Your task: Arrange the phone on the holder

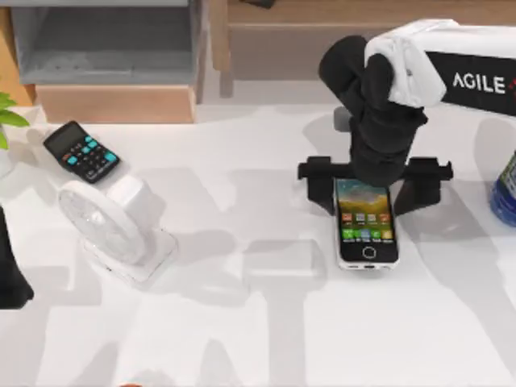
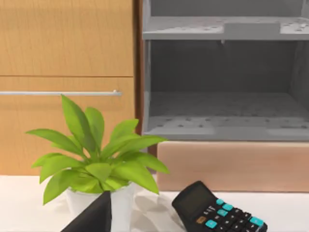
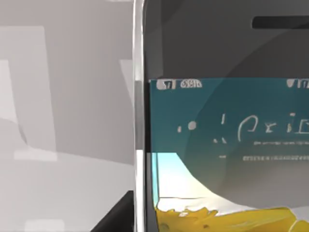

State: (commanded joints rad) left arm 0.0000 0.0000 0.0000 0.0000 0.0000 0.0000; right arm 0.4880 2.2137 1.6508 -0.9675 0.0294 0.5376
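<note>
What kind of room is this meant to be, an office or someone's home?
Likely a simulated office or study desk. On the white table lie a calculator, a small desk fan and a phone, with a potted plant and grey shelves behind.

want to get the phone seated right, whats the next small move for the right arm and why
Probably closing on the phone and a small lift straight up off the table. In the top view its upper end lies under the right tool, between the gripper's black fingers, while its home-button end reaches forward over the white table. It is not yet seated on the holder.
</note>
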